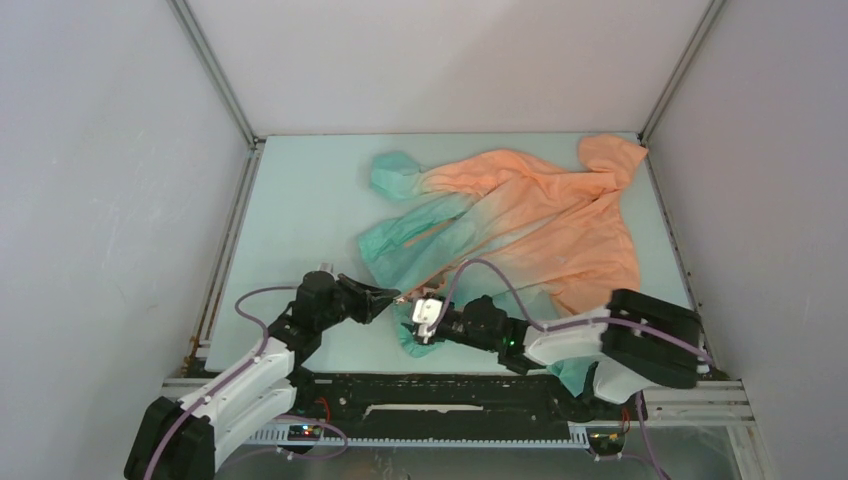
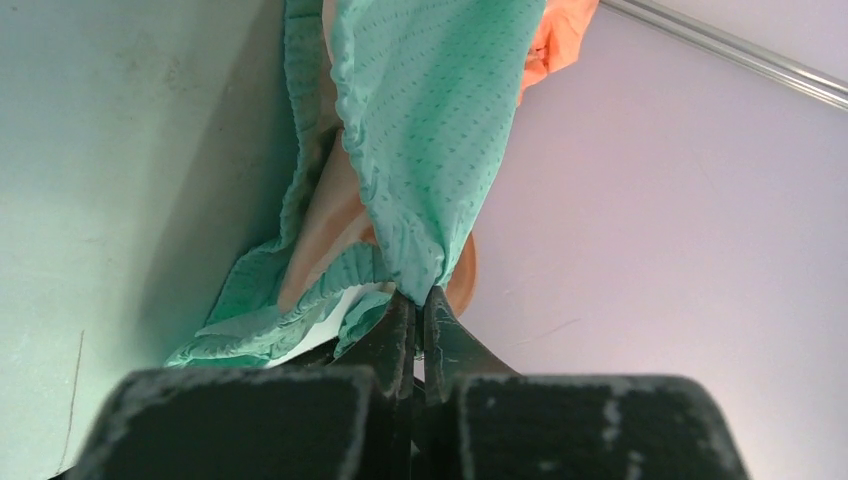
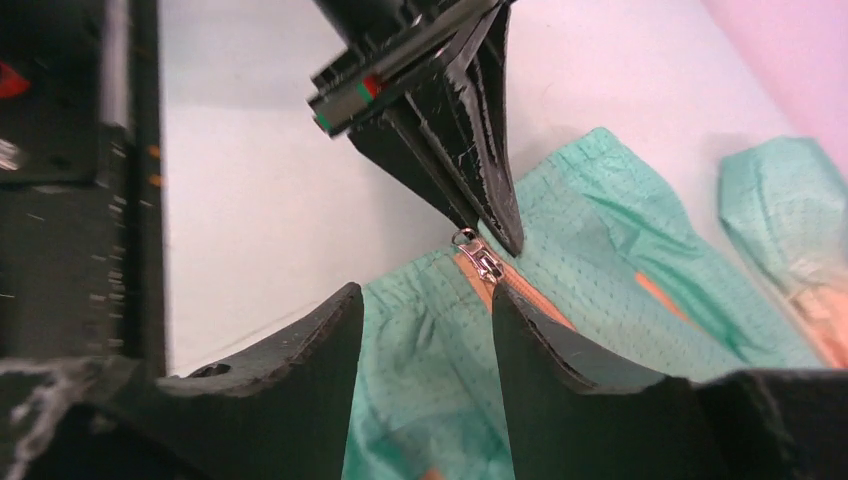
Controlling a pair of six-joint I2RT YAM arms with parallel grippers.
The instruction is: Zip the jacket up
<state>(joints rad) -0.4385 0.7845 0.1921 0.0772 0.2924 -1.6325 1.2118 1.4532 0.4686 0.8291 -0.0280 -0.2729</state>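
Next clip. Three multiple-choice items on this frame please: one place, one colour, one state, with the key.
1. Where on the table does the hood of the jacket lie, seen from above? A near left corner; B far right corner; C between the arm bases.
2. What colour is the zipper tape by the slider? A orange; B black; C white.
3. How is the left gripper? A open above bare table; B open around a cuff; C shut on the teal hem.
Key: 1 B, the hood lies at the far right corner; 2 A, the right wrist view shows orange tape; 3 C, it pinches the hem.
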